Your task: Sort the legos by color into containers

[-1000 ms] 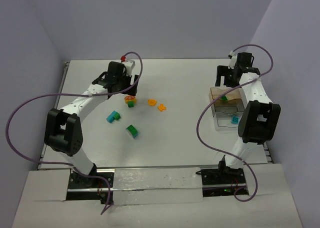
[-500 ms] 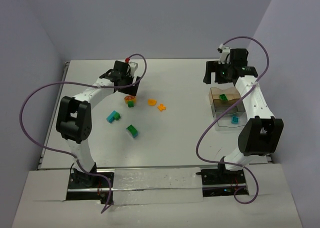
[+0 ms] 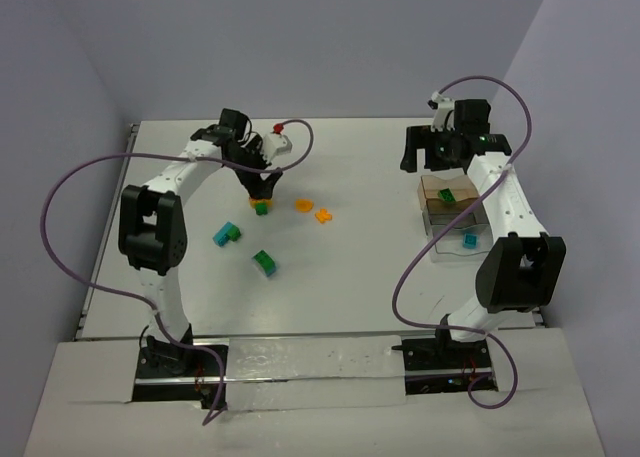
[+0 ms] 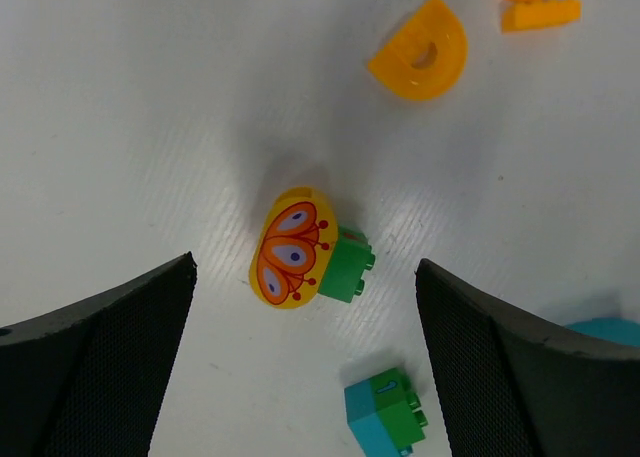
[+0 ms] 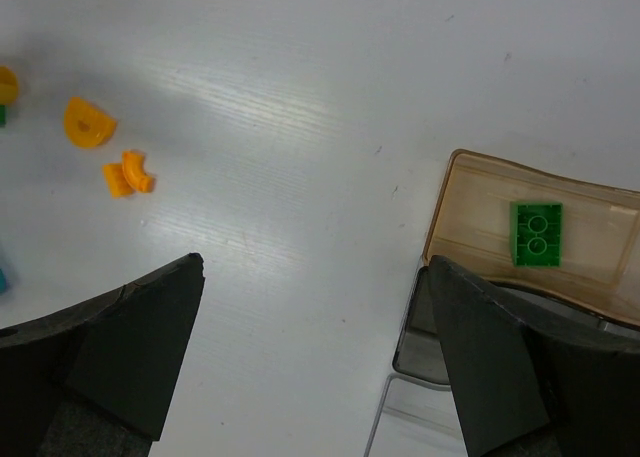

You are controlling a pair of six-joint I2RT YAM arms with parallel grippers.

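Left claw (image 4: pixel 305 272) gaped open above the butterfly brick (image 4: pixel 292 247), fingers (image 4: pixel 100 362) cropped at the bottom edge; right claw (image 5: pixel 315 267), open too, pointed down left of the tan box (image 5: pixel 470 207).

On my feed the white table (image 3: pixel 350 167) fills the middle, with lavender walls (image 3: pixel 330 37) rising from its far and side edges. A slotted metal rail (image 3: pixel 100 252) runs along the table's left edge. A glossy white strip (image 3: pixel 310 362) lies along its near edge. One purple cable (image 3: pixel 43 222) loops out past the table's left side and another (image 3: pixel 395 277) curls over its right part. I see a small red ball (image 3: pixel 277 128) above the table's far left area.
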